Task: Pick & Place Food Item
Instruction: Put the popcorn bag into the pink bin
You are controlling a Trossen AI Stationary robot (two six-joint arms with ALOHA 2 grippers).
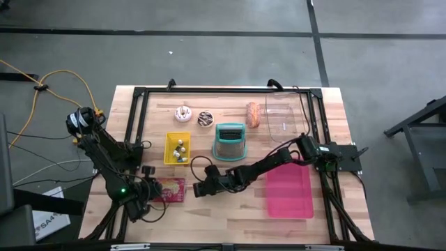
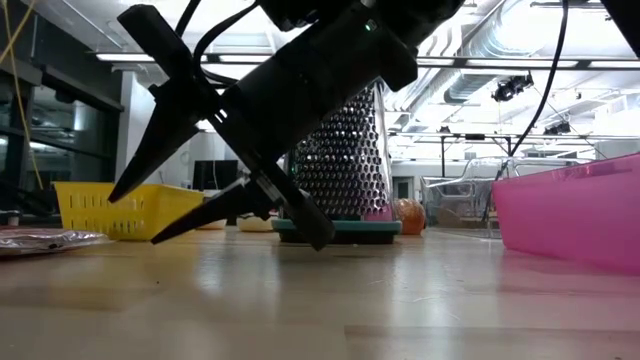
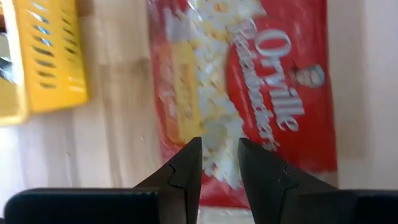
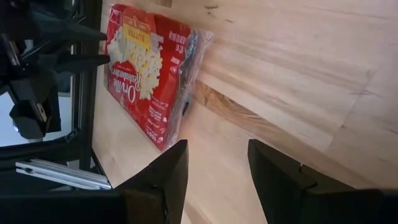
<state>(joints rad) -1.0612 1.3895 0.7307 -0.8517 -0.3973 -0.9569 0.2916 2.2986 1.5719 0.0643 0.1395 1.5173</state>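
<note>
While the popcorn bag (image 1: 171, 189) lies flat on the table (image 1: 230, 213) at the lower left of the high view, just beside the left gripper (image 1: 155, 188), neither gripper has anything in its grasp. The left wrist view shows that gripper's fingers (image 3: 186, 171) parted by a narrow gap directly above the bag's red wrapper, with nothing between them. The right gripper (image 1: 201, 187) reaches across to lower centre of the high view, near the bag's other side; in its wrist view its fingers (image 4: 168, 177) stand moderately apart and empty, pointing toward the bag, and the low view shows them hovering tilted just above the wood. My judgement is that the step in hand is the approach to the pick, with the bag as the likely food item, though which arm is meant to take it I cannot tell. The likely destination is the pink tray (image 1: 289, 189) at lower right, which makes the right arm the plausible carrier. The next move calls for one gripper to open wider than the bag's edge, descend until a finger slides under or around the wrapper, and close. The flat, slippery plastic may resist a top-down pinch, so an edge grip looks safer. The yellow basket (image 1: 177, 148), grater (image 1: 230, 141), and small foods at upper centre sit well apart.
</note>
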